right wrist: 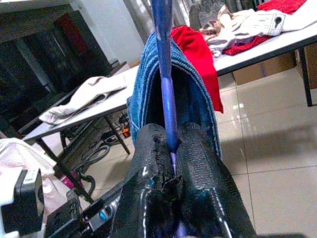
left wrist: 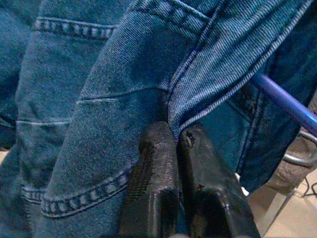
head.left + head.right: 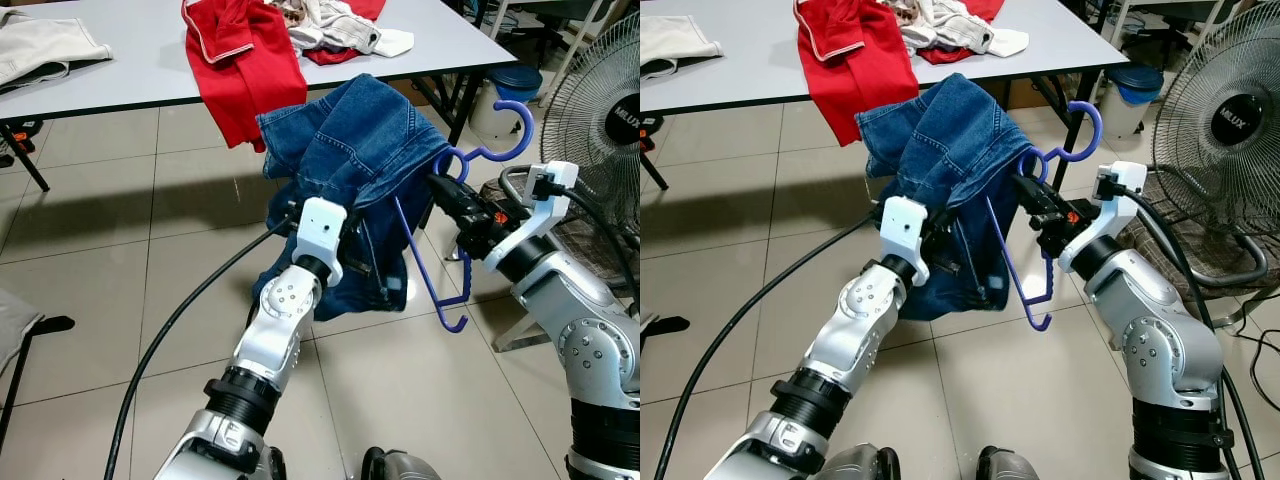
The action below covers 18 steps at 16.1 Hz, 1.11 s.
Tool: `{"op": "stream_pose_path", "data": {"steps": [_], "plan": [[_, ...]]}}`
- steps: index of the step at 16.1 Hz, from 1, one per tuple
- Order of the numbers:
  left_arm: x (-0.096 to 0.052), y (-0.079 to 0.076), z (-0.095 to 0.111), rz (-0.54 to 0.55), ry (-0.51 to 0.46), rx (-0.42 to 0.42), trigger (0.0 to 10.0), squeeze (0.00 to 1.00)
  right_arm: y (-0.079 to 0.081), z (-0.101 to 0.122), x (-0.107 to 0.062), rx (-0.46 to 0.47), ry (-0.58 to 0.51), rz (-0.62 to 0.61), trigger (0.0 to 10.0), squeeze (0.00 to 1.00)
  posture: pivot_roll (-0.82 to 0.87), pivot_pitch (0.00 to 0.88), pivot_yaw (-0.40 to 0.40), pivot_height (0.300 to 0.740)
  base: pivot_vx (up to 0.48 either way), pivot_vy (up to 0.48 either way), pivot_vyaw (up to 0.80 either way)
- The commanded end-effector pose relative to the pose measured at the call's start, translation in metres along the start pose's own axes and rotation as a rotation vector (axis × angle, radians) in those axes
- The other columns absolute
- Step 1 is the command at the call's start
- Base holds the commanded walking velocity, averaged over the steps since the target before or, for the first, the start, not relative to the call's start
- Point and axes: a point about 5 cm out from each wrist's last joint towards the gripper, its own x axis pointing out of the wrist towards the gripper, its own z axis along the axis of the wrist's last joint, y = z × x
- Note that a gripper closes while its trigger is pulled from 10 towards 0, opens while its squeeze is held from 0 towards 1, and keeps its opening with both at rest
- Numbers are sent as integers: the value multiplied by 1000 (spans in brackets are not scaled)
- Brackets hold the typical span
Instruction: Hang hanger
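Observation:
A blue plastic hanger point(image 3: 432, 262) is held in the air in front of me, its hook point(image 3: 505, 135) pointing up to the right. Blue denim jeans point(image 3: 355, 160) are draped over it. My right gripper point(image 3: 440, 190) is shut on the hanger near its neck; in the right wrist view the blue bar point(image 1: 166, 84) runs up from between the fingers point(image 1: 198, 163). My left gripper point(image 2: 176, 144) is shut on a fold of the jeans point(image 2: 99, 99), near the middle of the cloth.
A grey table point(image 3: 130, 60) stands ahead with a red garment point(image 3: 240, 60) hanging over its edge and pale clothes point(image 3: 335, 28) piled on top. A standing fan point(image 3: 600, 120) is at the right. A black cable point(image 3: 170, 330) crosses the tiled floor.

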Motion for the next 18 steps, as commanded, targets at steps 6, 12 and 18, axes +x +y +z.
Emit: {"op": "stream_pose_path", "data": {"steps": [6, 12, 18], "plan": [[-5, 19, 15, -39, -76, -131, 0, 0, -5, 5, -9, -52, -22, -28, 0, 0, -129, 74, 11, 740, 0, 0, 0], [-18, 37, 52, -358, -22, -244, 0, 0, -15, 0, -3, -88, -51, -58, 0, 0, -73, 57, 28, 740, 0, 0, 0], [-21, 24, 101, -638, 14, -448, 0, 0, -25, 12, 31, 129, -357, -106, 0, 0, 18, 30, 12, 740, 0, 0, 0]]}}
